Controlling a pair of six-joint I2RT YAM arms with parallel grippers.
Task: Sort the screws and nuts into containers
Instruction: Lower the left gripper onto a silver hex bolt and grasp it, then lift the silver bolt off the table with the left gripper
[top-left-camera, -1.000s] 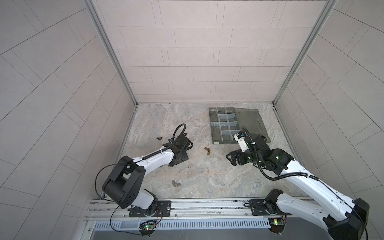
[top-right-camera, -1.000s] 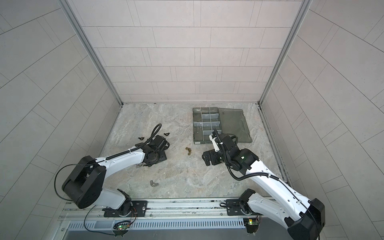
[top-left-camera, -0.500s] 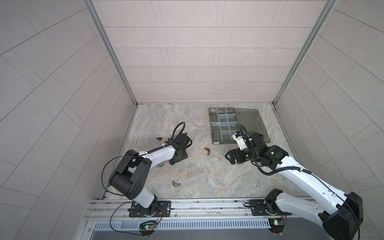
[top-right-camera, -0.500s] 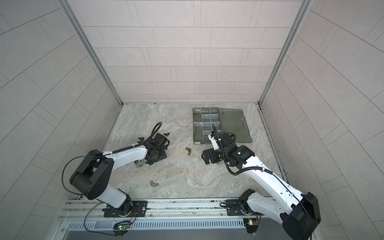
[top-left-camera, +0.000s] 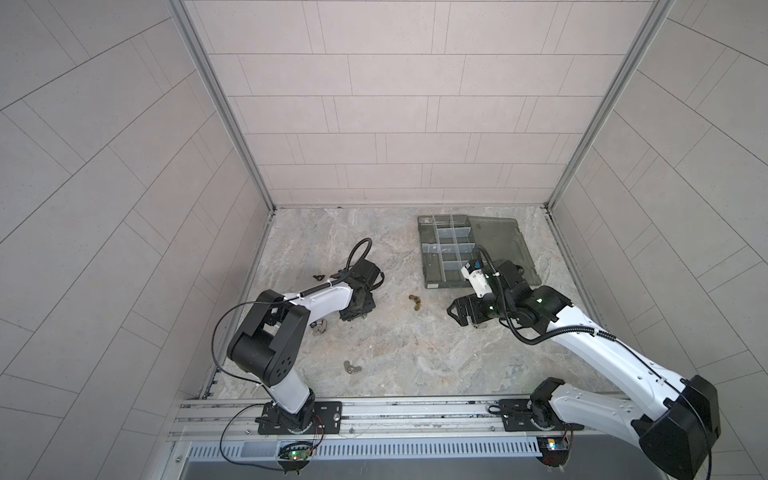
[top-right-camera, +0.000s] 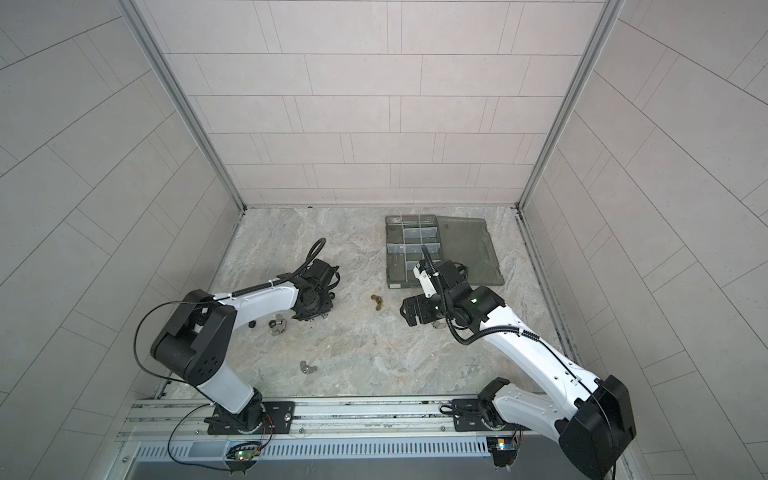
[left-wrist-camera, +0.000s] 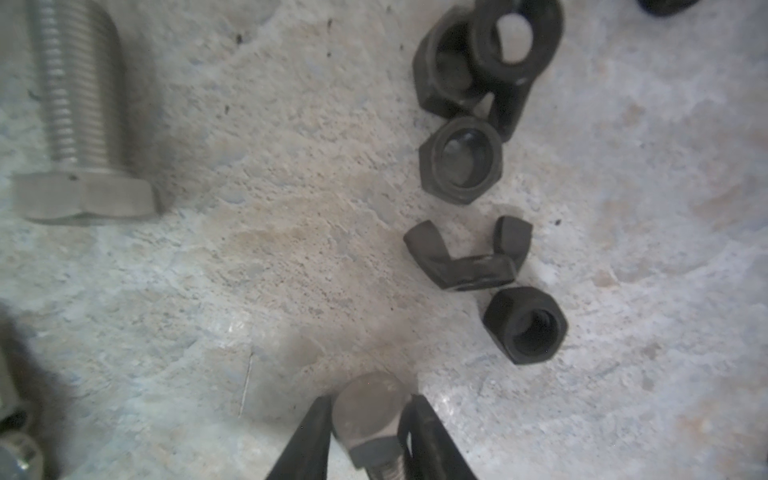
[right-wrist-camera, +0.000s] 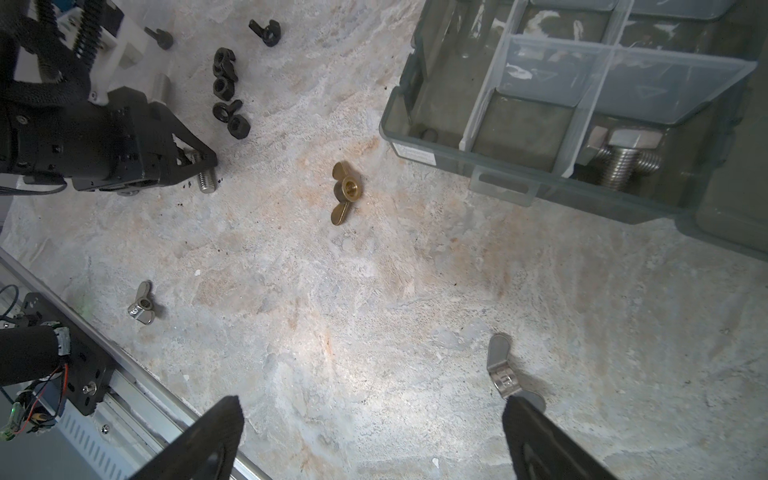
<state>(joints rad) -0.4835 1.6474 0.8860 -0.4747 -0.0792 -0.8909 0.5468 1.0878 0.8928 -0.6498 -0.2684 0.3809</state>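
**Left gripper clamps a screw, right gripper hangs wide open over the stone slab**

The work surface (top-left-camera: 415, 365) is a mottled beige-and-grey stone-look slab, flecked with dark crumbs in the wrist views. Pale tiled panels (top-left-camera: 395, 104) wall it in on 3 sides and meet at aluminium corner posts (top-left-camera: 223, 104). An aluminium rail (top-left-camera: 415, 411) along the open front carries both arm bases.

On the left of the slab, the left gripper (left-wrist-camera: 370, 401) is closed on a silver hex-head screw (left-wrist-camera: 368, 419), with a finger pressed on either side of its head. Whether the screw is clear of the slab cannot be told. A line of black nuts (left-wrist-camera: 461, 183), hex and winged, lies just beside it. More loose screws (top-right-camera: 277, 326) sit near the left forearm.

The right gripper (right-wrist-camera: 370, 415) has its jaws spread wide above bare slab and holds nothing. A silver wing nut (right-wrist-camera: 503, 374) lies just beside 1 finger. A brass wing nut (top-left-camera: 414, 302) rests between the 2 arms, and a second silver wing nut (top-left-camera: 351, 368) lies near the rail.

The smoky organizer box (top-left-camera: 432, 232) stands at the far right, with its lid (top-left-camera: 503, 249) folded flat beside it. A stored screw (right-wrist-camera: 619, 162) lies in a compartment along the latch side.
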